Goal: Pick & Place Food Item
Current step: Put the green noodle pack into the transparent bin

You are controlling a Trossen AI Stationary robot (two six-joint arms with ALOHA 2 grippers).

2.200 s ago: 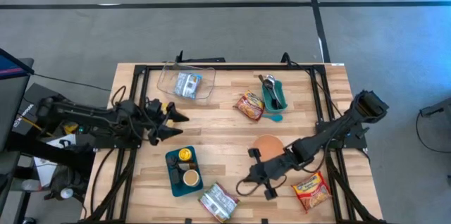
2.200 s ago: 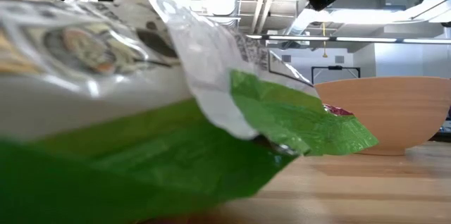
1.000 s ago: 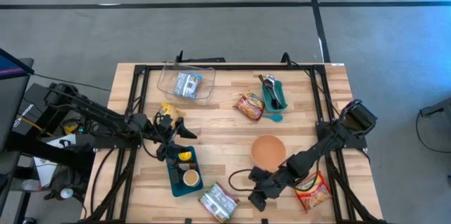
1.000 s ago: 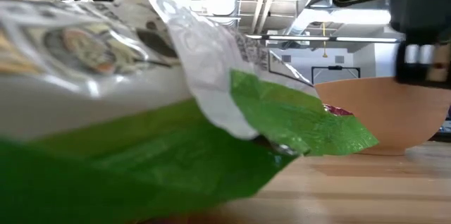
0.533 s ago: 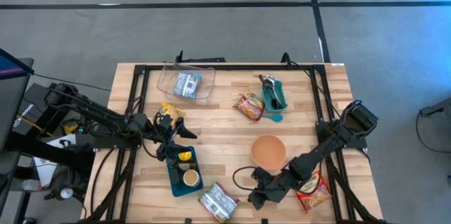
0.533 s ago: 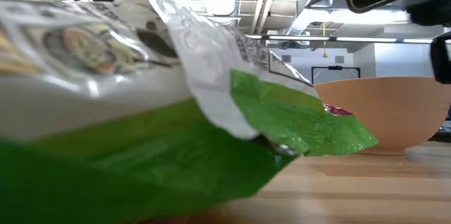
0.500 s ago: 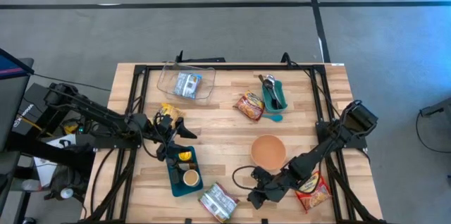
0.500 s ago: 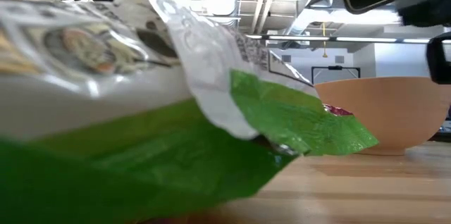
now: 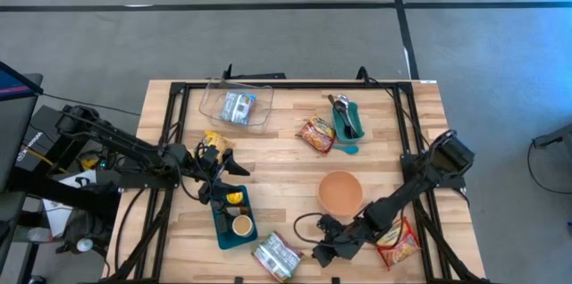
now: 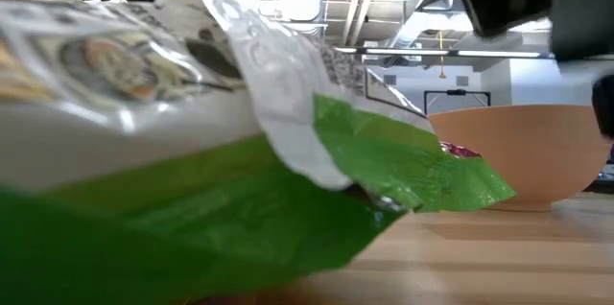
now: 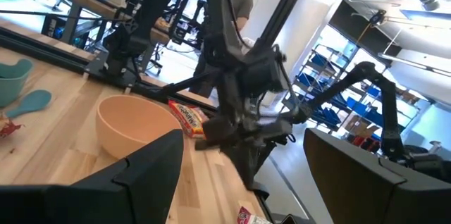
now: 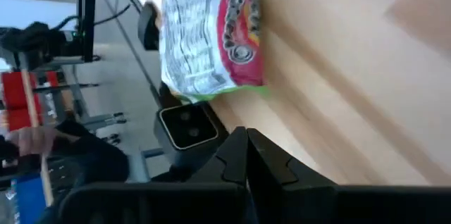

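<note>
While both arms sit low over the worktop [image 9: 295,163], nothing is yet in a grip. Largest on it is the clear plastic bin [image 9: 237,105] near the far left corner, a packet lying inside. A tan bowl [image 9: 340,193] stands right of centre, and a teal tray [image 9: 233,217] holding a cup lies toward the near edge, left of centre. A smaller teal dish [image 9: 347,121] with utensils sits toward the far edge. Four snack packets lie loose: a yellow one by the left end effector, a red one [image 9: 316,134] just beside that dish, a red-and-yellow one [image 9: 397,241] at the near right corner, and a green-and-white packet [image 9: 276,256] at the near edge, which fills the low view.

Risk, as a judgement: the right end effector [image 9: 323,254] lies between the green-and-white packet and the red-and-yellow one, so a misjudged reach could take the wrong one, or nudge the glossy film off the near edge. Closing on a loose corner alone would likely let it slide out.

Right end effector: fingers [image 12: 246,159] pressed together, empty, tips close to the green-and-white packet but apart from it. Left end effector [image 9: 225,173]: fingers spread wide, empty, hovering at the far end of the teal tray.
</note>
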